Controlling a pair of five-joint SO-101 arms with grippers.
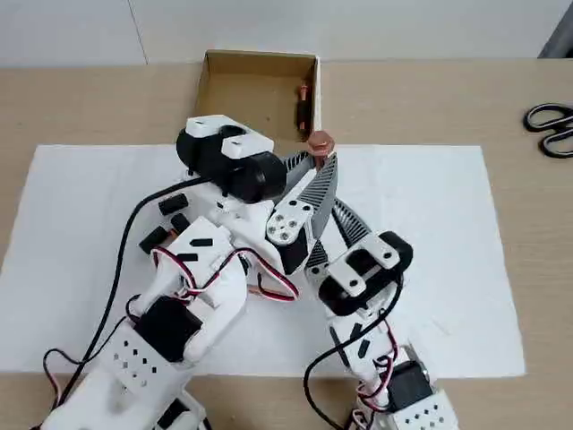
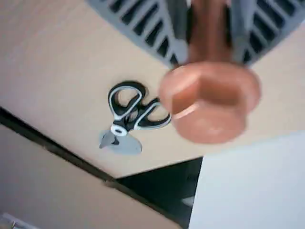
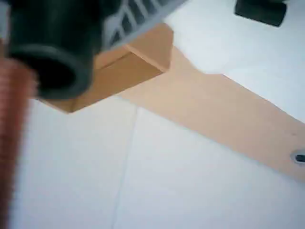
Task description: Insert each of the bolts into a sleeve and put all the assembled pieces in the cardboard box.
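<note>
My left gripper [image 2: 209, 28] is shut on a copper bolt [image 2: 209, 100], whose hex head faces the left wrist camera. From above, the bolt head [image 1: 320, 141] hovers just in front of the cardboard box [image 1: 215, 90], near its right corner. My right gripper [image 3: 62, 24] is shut on a black sleeve [image 3: 52, 52], open end toward the camera. The bolt's threaded shaft [image 3: 16, 124] lies right beside that opening. Only the left gripper's grey fingers [image 1: 320, 188] are under the bolt head. One assembled piece [image 1: 303, 106] lies inside the box along its right wall.
Loose black sleeves [image 1: 172, 203] lie on the white paper [image 1: 448, 233] left of the arms, one seen as sleeve [image 3: 261, 10]. Scissors [image 1: 551, 128] rest on the wood at far right, also scissors [image 2: 136, 112]. The box corner [image 3: 143, 52] is close behind the held sleeve.
</note>
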